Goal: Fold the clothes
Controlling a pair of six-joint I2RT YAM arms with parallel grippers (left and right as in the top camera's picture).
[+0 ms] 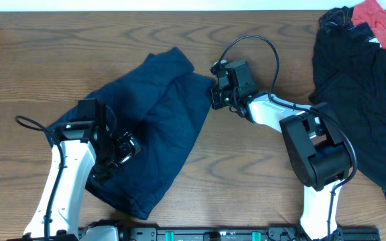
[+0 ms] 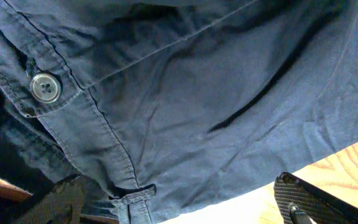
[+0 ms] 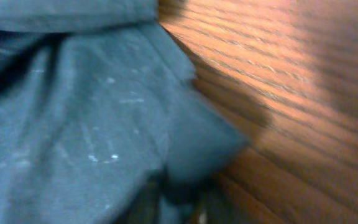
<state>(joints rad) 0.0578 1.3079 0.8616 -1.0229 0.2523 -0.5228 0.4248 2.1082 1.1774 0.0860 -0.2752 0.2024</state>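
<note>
Trousers (image 1: pixel 154 114) lie rumpled left of centre, folding barely begun — left gripper (image 1: pixel 124 148) spread over the waistband (image 2: pixel 73 124), right gripper (image 1: pixel 214 95) at the upper-right hem, nearly shut and still closing — next likely needs pinching both ends and pulling flat.

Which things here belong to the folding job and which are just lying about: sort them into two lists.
Job:
- navy trousers, centre-left of the table
- left pincer, over their lower part
- right pincer, at their upper right edge

Lying about:
- black garments, far right
- red cloth, top right corner
</note>
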